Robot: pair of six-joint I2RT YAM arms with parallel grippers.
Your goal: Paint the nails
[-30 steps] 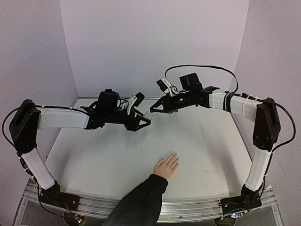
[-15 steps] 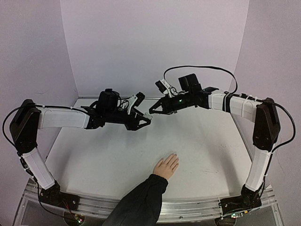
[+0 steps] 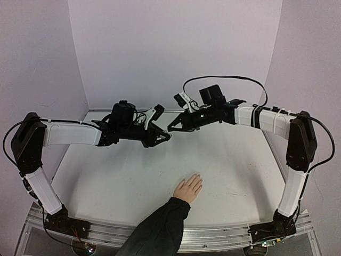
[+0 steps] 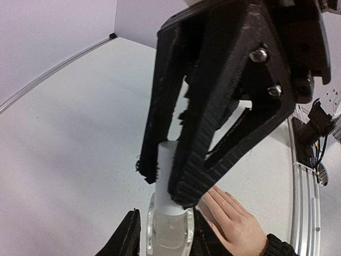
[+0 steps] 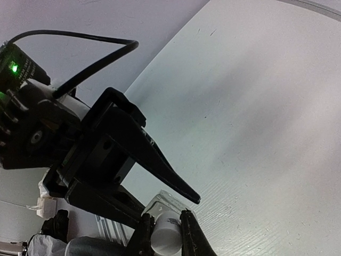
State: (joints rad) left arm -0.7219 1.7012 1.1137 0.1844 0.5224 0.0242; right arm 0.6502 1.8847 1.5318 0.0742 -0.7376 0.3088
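Nearest you, the person's hand [image 3: 188, 190] lies flat on the tabletop [image 3: 106, 178], its dark sleeve [image 3: 160, 229] toward the front edge. The nails [image 3: 196, 180] sit at its far fingertips, too small to make out, and well apart from both arms.

Farther back, above the middle of the tabletop, your two hands meet tip to tip on the small clear bottle [image 4: 169, 237]. Your left hand [image 3: 164, 137] is pressed against the glass body on both sides. Your right hand [image 3: 171, 128] is clamped on the white cap [image 4: 166, 176].

The step looks like freeing the cap. Hold the left grip firm so the glass cannot spin. Turn the right wrist about the cap's own axis, then draw straight along it without prying sideways. You cannot tell the bottle's tilt here, so keep its mouth raised.
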